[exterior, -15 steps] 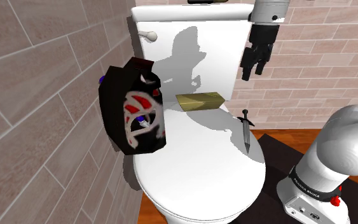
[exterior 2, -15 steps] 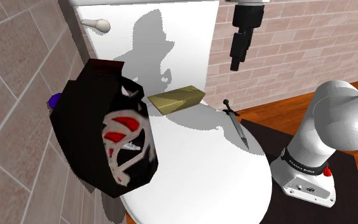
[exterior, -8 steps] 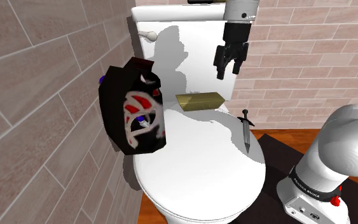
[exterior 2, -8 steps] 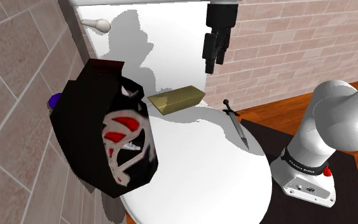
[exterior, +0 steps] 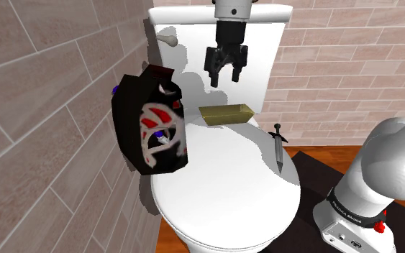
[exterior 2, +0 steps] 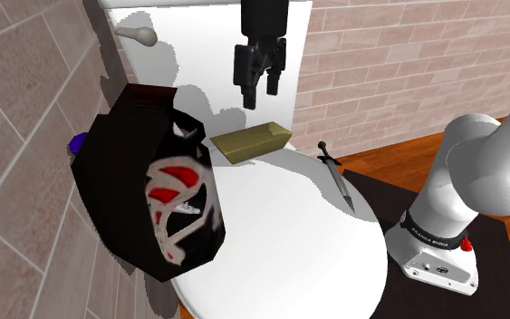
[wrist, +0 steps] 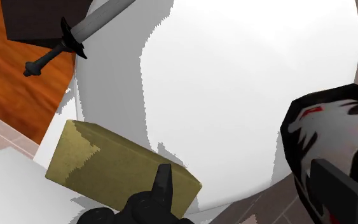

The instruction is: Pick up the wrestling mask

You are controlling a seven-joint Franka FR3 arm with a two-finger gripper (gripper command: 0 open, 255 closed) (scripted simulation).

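gripper (exterior: 224, 77) — fingers apart, empty | wrestling mask (exterior: 152, 126) lower, toward shoulder view's left (not touching)

A white toilet carries everything, and its closed lid (exterior: 222, 183) serves as the platform in front of the tank (exterior: 262, 43). Three things lie on the lid. A black wrestling mask (exterior: 152, 129) with white and red markings sits at the rim on the shoulder view's left, beside the tiled wall. An olive-gold rectangular block (exterior: 226, 113) lies at the back of the lid, just before the tank. A small dagger (exterior: 278, 147) with a dark hilt lies along the rim on the shoulder view's right, hilt toward the tank. The toilet stands on a wooden floor (exterior 2: 398, 149).
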